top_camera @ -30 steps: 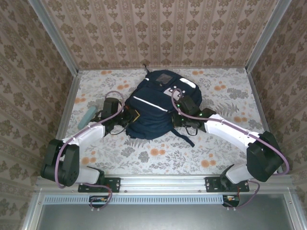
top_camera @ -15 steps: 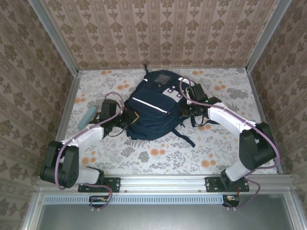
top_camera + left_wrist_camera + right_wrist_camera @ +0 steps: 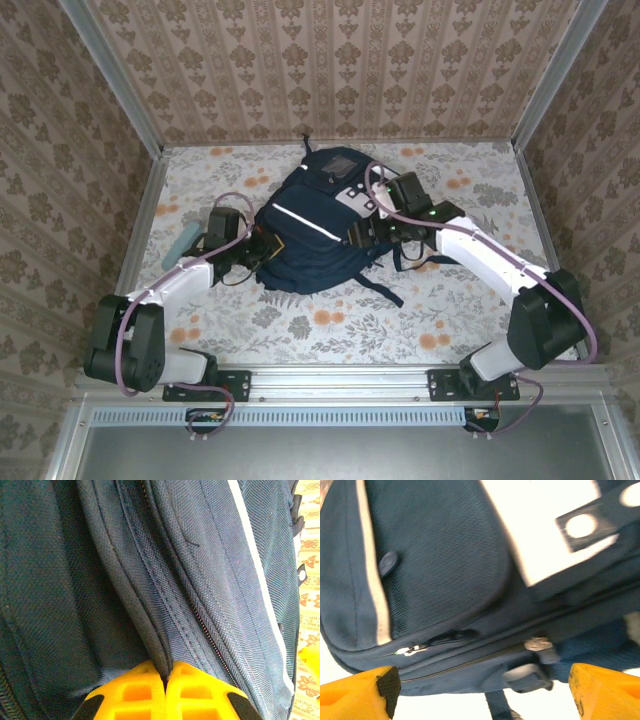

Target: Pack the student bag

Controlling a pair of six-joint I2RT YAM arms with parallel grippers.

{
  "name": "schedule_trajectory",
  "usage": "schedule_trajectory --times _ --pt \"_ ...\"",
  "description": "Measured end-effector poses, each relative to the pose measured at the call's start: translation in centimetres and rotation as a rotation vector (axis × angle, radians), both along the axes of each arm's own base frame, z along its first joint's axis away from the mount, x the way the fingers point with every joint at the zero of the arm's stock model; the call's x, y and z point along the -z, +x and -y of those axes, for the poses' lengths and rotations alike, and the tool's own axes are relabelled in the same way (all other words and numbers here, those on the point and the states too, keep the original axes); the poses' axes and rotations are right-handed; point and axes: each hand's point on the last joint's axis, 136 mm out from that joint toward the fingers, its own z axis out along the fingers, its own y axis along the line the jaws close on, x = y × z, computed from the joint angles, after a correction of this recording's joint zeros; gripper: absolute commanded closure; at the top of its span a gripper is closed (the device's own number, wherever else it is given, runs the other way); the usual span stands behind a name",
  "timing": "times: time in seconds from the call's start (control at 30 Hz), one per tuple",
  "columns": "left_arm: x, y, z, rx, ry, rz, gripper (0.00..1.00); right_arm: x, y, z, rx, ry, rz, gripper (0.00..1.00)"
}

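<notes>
The student bag (image 3: 312,228), navy with a thin white stripe and pale patches near its top, lies flat in the middle of the table. My left gripper (image 3: 262,243) is at its left edge. In the left wrist view the yellow fingers (image 3: 135,690) of my left gripper (image 3: 167,671) are shut on a piped fold of the bag's fabric (image 3: 125,580), beside a closed zipper. My right gripper (image 3: 358,233) hovers over the bag's right side. Its jaws (image 3: 480,692) stand wide open with nothing between them, above the bag (image 3: 445,555) and a zipper pull (image 3: 540,644).
A pale teal roll (image 3: 183,244) lies on the floral table (image 3: 330,325) left of my left arm. A dark strap (image 3: 385,291) trails from the bag toward the near side. Papered walls close in the table at the left, back and right.
My right gripper has opened and risen a little over the bag's right side. The bag has shifted slightly. My left gripper keeps its pinch.
</notes>
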Motion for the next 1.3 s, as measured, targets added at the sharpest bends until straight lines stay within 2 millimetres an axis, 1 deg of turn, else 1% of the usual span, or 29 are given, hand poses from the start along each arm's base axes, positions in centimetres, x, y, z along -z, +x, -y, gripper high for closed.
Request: schedule_trajectory --times 0.07,0.23,0.43,0.63,0.77,0.87,1.1,1.3 --pt "0.0 0.0 0.0 0.0 0.001 -0.002 1.0 0.9 -0.1 -1.3 -0.034 0.005 -0.023 0.06" --pt "0.0 0.0 0.0 -0.002 0.003 -0.004 1.0 2.1 0.6 -2.8 -0.069 0.022 -0.06 0.07" --pt "0.3 0.2 -0.1 -0.007 0.007 -0.013 1.0 1.3 1.7 -4.3 -0.119 0.042 -0.036 0.16" --pt "0.4 0.2 -0.1 -0.007 0.007 -0.015 1.0 1.3 1.7 -4.7 -0.135 0.038 -0.027 0.18" --pt "0.6 0.2 -0.1 -0.007 0.009 -0.021 1.0 1.9 1.5 -4.9 -0.14 0.031 -0.038 0.17" --pt "0.6 0.2 -0.1 -0.007 0.009 -0.021 1.0 1.9 1.3 -5.2 -0.129 0.04 -0.05 0.15" --pt "0.7 0.2 -0.2 -0.011 0.013 -0.022 1.0 1.8 0.1 -6.3 -0.111 0.112 -0.122 0.16" --pt "0.9 0.2 -0.3 -0.012 0.017 -0.029 1.0 1.3 -2.4 -7.6 -0.171 0.131 -0.136 0.17"
